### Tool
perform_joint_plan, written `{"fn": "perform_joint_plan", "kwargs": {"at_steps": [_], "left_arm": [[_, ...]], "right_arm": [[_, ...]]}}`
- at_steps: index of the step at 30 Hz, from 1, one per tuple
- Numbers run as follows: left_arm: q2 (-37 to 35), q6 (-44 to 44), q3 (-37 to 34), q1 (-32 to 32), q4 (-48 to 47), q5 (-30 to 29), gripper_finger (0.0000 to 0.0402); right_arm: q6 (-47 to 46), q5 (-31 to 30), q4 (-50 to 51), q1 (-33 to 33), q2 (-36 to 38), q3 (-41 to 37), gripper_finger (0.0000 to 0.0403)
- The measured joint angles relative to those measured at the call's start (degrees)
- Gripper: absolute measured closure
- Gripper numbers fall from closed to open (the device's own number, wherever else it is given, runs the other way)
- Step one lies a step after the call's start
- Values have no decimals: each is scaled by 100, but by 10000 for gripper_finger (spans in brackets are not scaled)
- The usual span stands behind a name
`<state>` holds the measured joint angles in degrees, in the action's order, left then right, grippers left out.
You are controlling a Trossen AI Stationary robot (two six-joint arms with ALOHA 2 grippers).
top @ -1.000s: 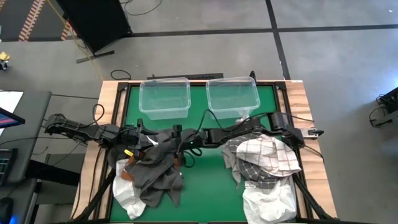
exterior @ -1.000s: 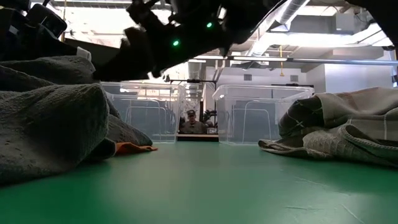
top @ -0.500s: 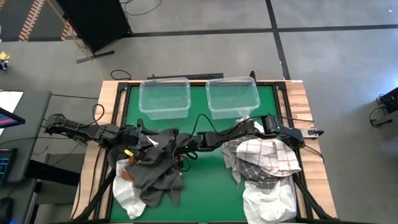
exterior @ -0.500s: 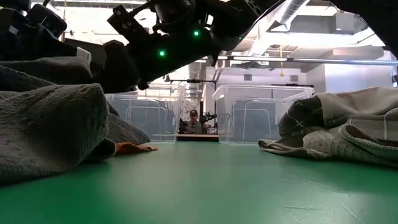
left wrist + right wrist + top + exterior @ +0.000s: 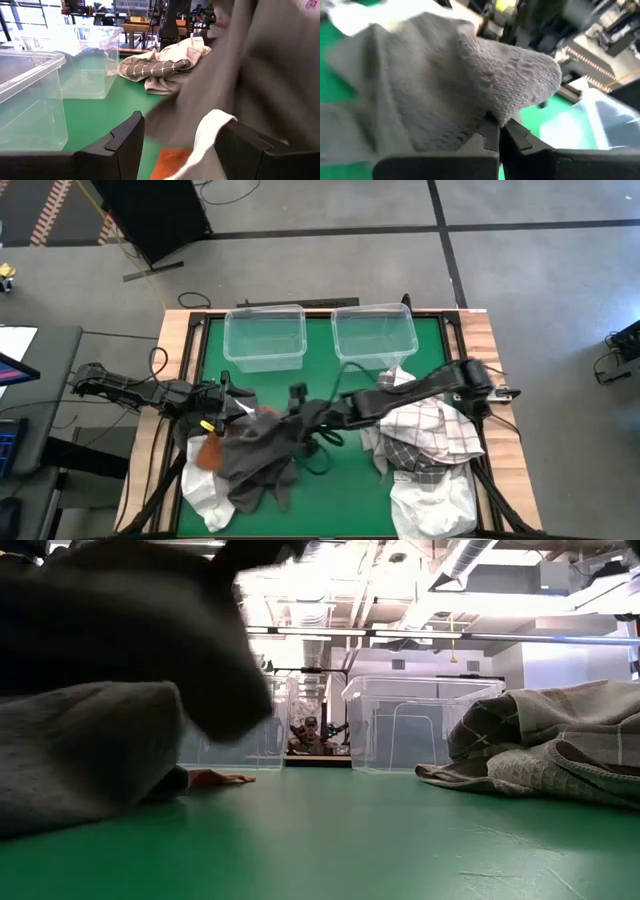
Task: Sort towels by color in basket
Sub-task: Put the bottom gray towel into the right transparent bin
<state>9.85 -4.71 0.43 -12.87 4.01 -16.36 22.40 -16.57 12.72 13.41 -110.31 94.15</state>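
A pile at the table's left holds dark grey towels (image 5: 262,452), an orange towel (image 5: 211,451) and a white towel (image 5: 200,492). My right gripper (image 5: 303,418) reaches across from the right and is shut on the top dark grey towel (image 5: 445,95). That towel fills the low view's upper left (image 5: 120,630). My left gripper (image 5: 228,408) is open at the pile's far left. A white towel tip (image 5: 207,135) and the orange towel (image 5: 170,162) lie between and below its fingers. A checked towel (image 5: 430,430) tops a second pile at the right. My right gripper pinches a raised fold of the dark grey towel (image 5: 492,114) between its two fingers. The fingers come slanting down from the table's right. The held part is lifted above the pile, and the rest of the towel drapes down onto the pile.
Two clear plastic bins (image 5: 265,337) (image 5: 373,332) stand side by side at the table's far edge. The right pile holds checked, grey and white towels (image 5: 432,498). Bare green mat (image 5: 340,490) lies between the piles. A person shows far behind the bins (image 5: 308,736).
My right gripper has drawn a little toward the table's right and up from the left pile, with a fold of the dark grey towel. That fold has risen off the pile and now fills the low view's upper left. More of the orange towel shows.
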Motion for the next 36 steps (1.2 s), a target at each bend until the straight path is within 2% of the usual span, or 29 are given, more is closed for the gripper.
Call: {"fn": "perform_joint_plan", "kwargs": {"at_steps": [4,9,12,14,16,19,21,28,32,36], "left_arm": [[0,0,0,-1,0,-1,187],[0,-1,0,-1,-1,-2,187],[1,-1,0,-1,-1,1,187],[0,0,0,-2,0,-2,187],[2,-2,0,0,-2,-1,187],[0,0,0,0,0,-1,187],[0,0,1,0,0,0,187],[1,-1,0,0,0,-1,187],[2,-1,0,-2,0,-1,187],[0,0,0,-2,0,-2,187]], "right_arm": [[3,-194,862,289,923,9,384],[141,-1789,2050,718,1938,9,384],[100,-2550,2541,825,2369,9,384],[-8,-2766,2783,844,2511,9,384],[-149,-2515,2931,829,2541,9,384],[-329,-1282,2996,738,2348,9,384],[-377,-670,3009,711,2056,9,381],[-596,482,3117,682,932,6,372],[-833,642,3133,600,213,2,339],[-1040,634,3089,492,-309,0,264]]}}
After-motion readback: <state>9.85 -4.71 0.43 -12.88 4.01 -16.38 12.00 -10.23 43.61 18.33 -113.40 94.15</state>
